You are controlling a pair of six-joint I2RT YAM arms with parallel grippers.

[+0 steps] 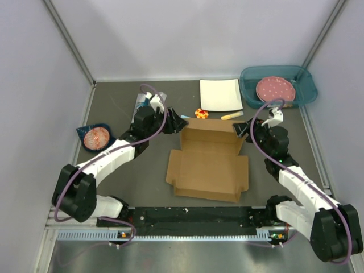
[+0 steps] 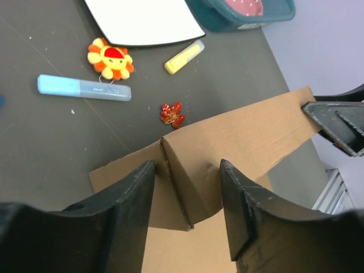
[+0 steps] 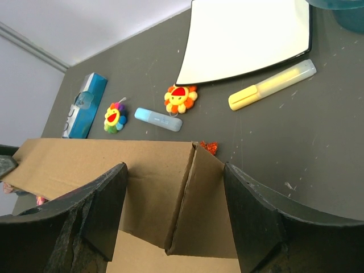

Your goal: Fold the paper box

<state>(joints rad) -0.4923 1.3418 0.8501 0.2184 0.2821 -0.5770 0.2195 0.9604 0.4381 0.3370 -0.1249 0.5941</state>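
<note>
A dark grey table point(image 1: 145, 182), matte and marked with fine scratches and pale specks, fills the floor of a small enclosure shut in on three sides by plain, pale lavender-white panels: a back wall point(image 1: 193, 34), a left wall point(image 1: 31, 91) and a right wall point(image 1: 348, 108). Thin grey metal strips point(image 1: 69, 42) run down the two far corners where the panels meet, and a brushed-metal ledge point(image 1: 187, 260) lies along the near edge below the table. The light is soft and even, throwing only faint shadows, and the walls carry no window or opening.
</note>
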